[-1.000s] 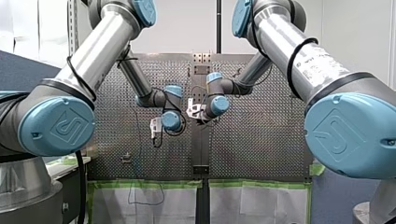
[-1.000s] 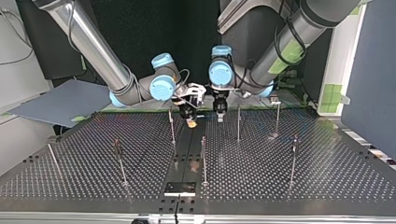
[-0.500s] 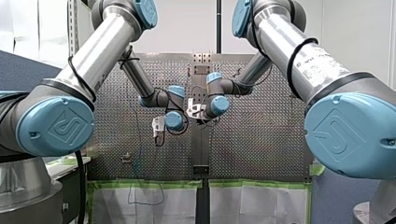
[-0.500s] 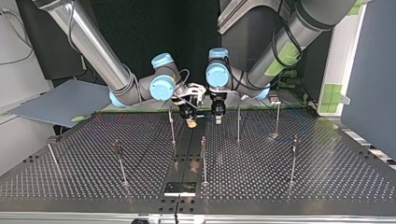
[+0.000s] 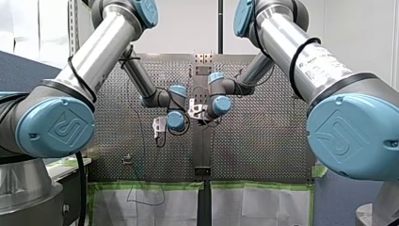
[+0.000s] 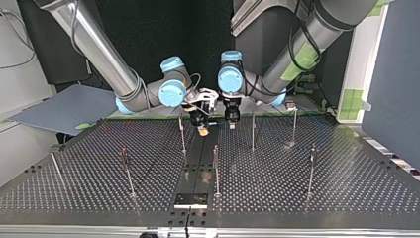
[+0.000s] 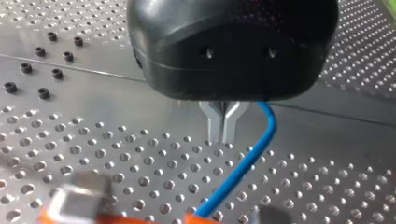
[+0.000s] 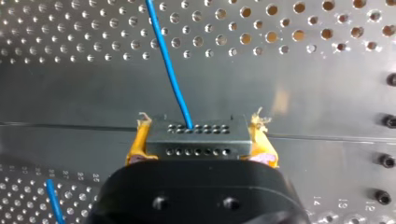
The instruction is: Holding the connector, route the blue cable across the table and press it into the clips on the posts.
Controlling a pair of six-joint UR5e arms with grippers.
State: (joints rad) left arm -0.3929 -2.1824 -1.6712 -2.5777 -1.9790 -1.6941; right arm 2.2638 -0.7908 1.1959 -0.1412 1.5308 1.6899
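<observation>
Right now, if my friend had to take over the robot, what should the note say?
My right gripper: shut on the connector, with a yellow pad on each side of it, low over the table.
My left gripper: metal fingers shut, close to the right one. The blue cable runs beside those fingers, not between them as far as I can see.
Cable: it leaves the connector and trails over the table.
Done: the connector is held.
Left: no cable shows on any of the posts, so the routing and pressing into clips probably all remains.
</observation>
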